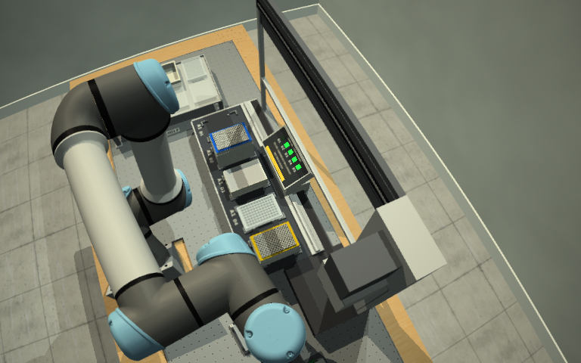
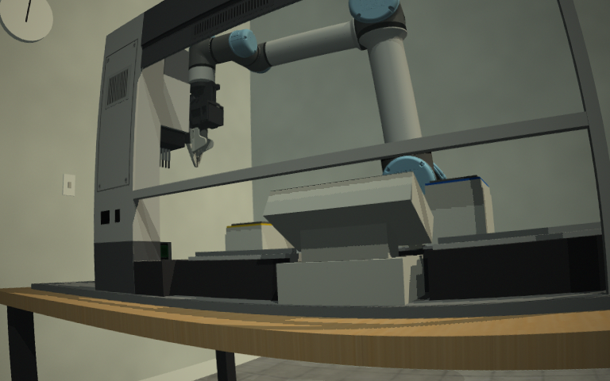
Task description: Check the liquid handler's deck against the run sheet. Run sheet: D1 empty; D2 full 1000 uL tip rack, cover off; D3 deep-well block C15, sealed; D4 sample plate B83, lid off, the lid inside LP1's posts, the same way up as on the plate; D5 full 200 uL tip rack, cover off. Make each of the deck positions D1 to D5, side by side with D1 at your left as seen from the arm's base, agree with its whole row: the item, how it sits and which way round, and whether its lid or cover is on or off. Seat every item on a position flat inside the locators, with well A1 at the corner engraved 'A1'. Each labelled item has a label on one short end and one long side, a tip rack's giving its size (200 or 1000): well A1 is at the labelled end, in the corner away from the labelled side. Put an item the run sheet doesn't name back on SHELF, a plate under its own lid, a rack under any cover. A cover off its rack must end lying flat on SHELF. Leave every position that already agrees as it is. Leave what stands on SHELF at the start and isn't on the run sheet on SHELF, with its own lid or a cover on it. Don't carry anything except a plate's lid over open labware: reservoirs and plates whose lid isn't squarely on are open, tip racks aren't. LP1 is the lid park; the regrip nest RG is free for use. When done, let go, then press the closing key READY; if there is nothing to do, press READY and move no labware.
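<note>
The deck carries a row of items. A blue-rimmed tip rack (image 1: pixel 230 137) stands uncovered near the far end, and the position beyond it (image 1: pixel 220 119) looks bare. After the rack come a sealed grey deep-well block (image 1: pixel 245 176), an open white sample plate (image 1: pixel 259 211) and an uncovered yellow-rimmed tip rack (image 1: pixel 274 240). My gripper (image 2: pixel 196 161) is shut and empty, and hangs high above the table beside the handler's head. In the overhead view my arm hides it, along with the lid park.
SHELF (image 1: pixel 192 83) at the far end holds a small open tray (image 1: pixel 173 72), a lidded plate (image 1: pixel 194 67) and flat covers (image 1: pixel 202 91). A panel with green lights (image 1: pixel 287 160) stands beside the deck. The handler's gantry (image 1: pixel 338 116) and head (image 1: pixel 364 265) rise on the far side.
</note>
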`<state>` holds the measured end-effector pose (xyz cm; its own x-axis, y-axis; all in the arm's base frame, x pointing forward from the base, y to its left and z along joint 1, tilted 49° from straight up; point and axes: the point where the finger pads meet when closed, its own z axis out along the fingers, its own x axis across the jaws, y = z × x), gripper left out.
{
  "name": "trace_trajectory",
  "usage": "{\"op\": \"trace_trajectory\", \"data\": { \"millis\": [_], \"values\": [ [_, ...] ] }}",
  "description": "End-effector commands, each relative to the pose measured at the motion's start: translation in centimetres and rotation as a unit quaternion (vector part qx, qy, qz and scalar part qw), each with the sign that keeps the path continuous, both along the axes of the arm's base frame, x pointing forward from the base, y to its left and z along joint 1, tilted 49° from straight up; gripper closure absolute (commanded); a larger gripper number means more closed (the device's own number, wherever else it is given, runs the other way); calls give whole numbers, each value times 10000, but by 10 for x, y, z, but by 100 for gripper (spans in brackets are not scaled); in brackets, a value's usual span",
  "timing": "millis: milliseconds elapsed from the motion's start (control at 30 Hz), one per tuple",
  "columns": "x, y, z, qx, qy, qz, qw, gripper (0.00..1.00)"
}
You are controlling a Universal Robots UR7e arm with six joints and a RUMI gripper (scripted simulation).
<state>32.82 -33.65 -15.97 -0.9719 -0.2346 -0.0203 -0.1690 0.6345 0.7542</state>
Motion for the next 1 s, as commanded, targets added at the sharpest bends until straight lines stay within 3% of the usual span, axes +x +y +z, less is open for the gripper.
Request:
{"op": "trace_trajectory", "data": {
  "millis": [0, 233, 967],
  "values": [
    [22, 3, -1, -5, 0, -3, 10000, 100],
    [55, 9, -2, -5, 0, -3, 10000, 100],
    [51, 25, -16, -5, 0, -3, 10000, 100]
  ]
}}
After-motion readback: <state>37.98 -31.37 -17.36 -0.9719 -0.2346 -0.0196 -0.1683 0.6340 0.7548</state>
